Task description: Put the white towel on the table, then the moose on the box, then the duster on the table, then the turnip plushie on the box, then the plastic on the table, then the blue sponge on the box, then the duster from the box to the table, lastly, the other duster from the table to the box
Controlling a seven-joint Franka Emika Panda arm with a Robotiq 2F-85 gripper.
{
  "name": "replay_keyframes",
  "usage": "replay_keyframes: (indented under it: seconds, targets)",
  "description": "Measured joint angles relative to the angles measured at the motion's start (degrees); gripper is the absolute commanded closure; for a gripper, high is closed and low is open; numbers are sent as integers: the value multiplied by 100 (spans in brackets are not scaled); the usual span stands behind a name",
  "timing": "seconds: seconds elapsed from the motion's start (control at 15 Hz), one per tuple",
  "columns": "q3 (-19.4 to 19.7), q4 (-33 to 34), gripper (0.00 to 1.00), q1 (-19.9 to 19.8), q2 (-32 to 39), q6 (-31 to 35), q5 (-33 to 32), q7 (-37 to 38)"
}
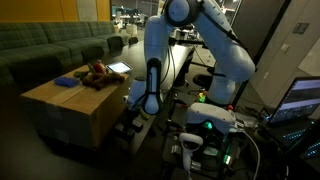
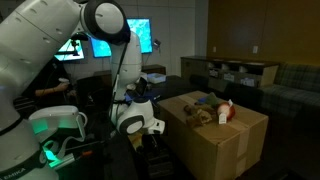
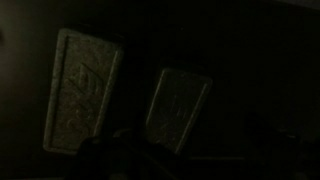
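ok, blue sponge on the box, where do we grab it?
Probably by two opposite side edges, coming straight down from above. The blue sponge lies flat on top of the box, so only its thin sides offer faces to pinch. The brown plush toy sits close beside it, so keep the fingers off that side.

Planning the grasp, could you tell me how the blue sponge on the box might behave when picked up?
The blue sponge lies flat on the box, so it probably won't roll or tip. It looks small and thin, so likely light. If it is foam, it may squash when squeezed; the dim pictures hide its texture.
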State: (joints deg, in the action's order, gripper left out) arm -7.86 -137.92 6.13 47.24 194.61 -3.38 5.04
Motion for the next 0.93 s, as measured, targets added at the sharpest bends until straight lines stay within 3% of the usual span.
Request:
replay_keyframes:
  seconds: [0.8, 0.87, 0.93]
  targets:
    - [0, 507, 0, -2, 533, -207, 0, 0]
    - [0, 534, 3, -2, 559, -219, 0, 0]
    - [0, 560, 26, -2, 582, -231, 0, 0]
